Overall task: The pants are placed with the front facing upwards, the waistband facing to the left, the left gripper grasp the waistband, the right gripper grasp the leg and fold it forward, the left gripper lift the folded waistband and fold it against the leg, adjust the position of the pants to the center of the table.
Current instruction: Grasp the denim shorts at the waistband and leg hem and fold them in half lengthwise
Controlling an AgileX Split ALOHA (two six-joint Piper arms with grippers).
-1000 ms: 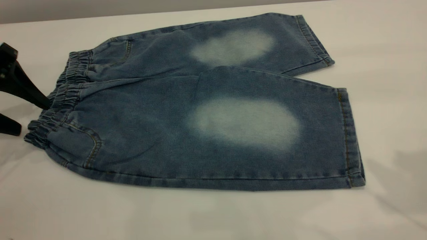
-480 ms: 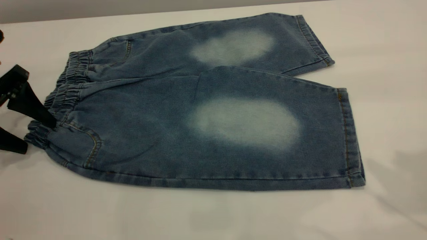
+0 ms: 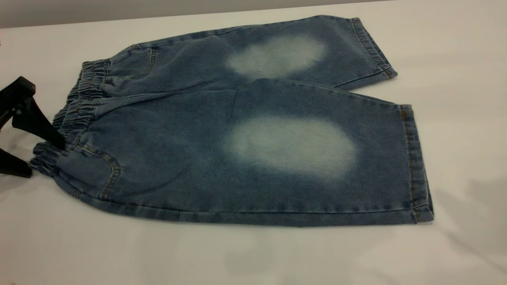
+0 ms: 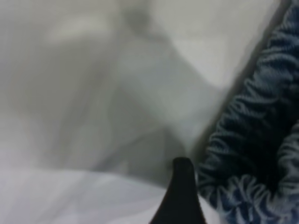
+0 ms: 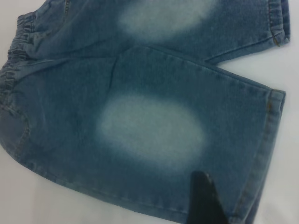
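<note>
The pants [image 3: 245, 130] lie flat on the table [image 3: 253, 257], long axis left to right. The left gripper [image 3: 29, 152], open, straddles the waistband [image 3: 69, 118] end; the right gripper [image 5: 205, 200] hovers over the near leg [image 3: 317, 158], fingers unclear.

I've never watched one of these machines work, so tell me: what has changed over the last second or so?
The left gripper slid along the waistband toward the near corner of the pants, its fingers open astride the band's edge; nothing is gripped yet. The pants lie flat on the table as before, unfolded.
</note>
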